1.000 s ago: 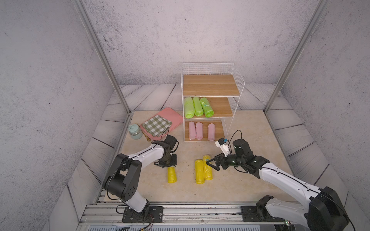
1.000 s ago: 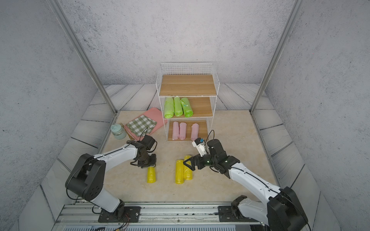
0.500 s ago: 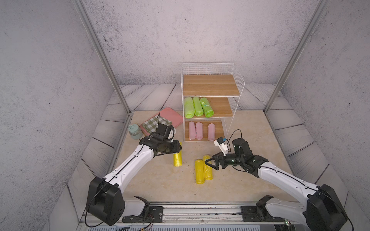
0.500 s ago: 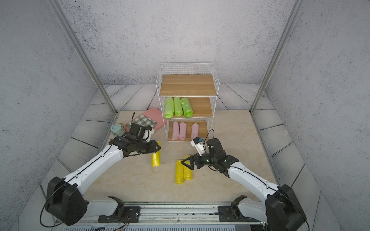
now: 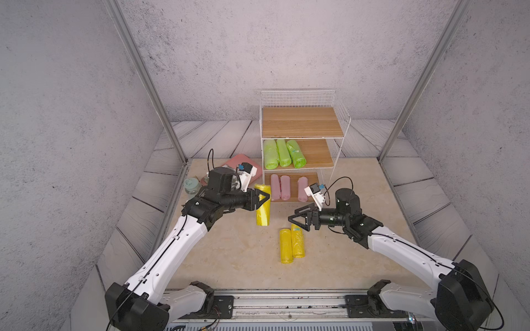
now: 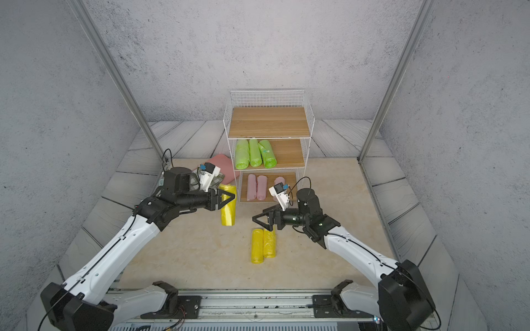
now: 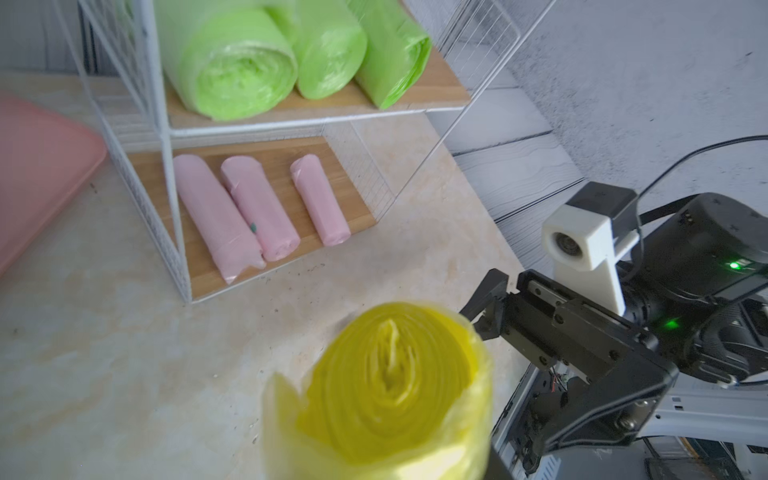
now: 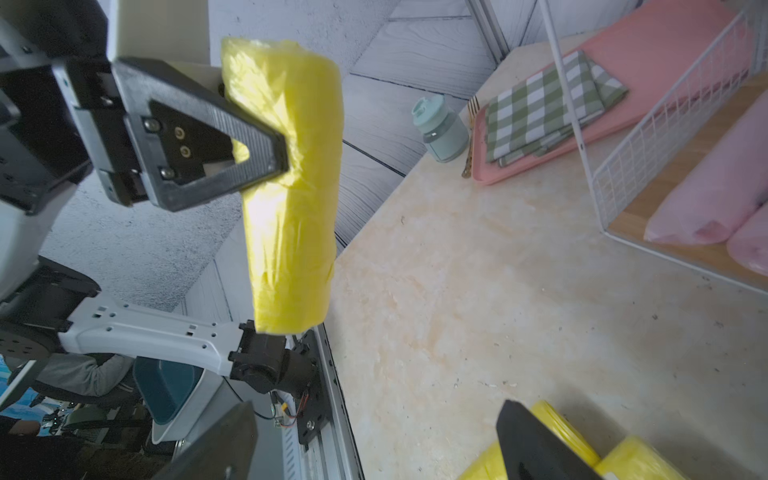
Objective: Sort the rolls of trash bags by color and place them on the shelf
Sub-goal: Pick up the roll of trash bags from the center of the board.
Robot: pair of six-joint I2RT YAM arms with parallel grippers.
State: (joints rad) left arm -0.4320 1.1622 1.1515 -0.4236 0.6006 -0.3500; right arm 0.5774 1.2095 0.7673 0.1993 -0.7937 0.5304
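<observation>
Nearest us, two yellow rolls (image 5: 292, 242) lie lengthwise on the bench (image 5: 229, 258), with our right pincer (image 5: 296, 222) spread well above their far ends. Beyond, our left pincer (image 5: 265, 197) pinches a third yellow roll (image 5: 263, 212) upright, and the shelf (image 5: 342, 134) stands behind it, its top board (image 5: 301, 121) higher still.

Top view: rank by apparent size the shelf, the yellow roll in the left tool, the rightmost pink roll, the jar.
1. shelf
2. yellow roll in the left tool, held up nearer the camera, so perhaps flattered
3. pink roll and jar: about alike; the jar is partly hidden
</observation>
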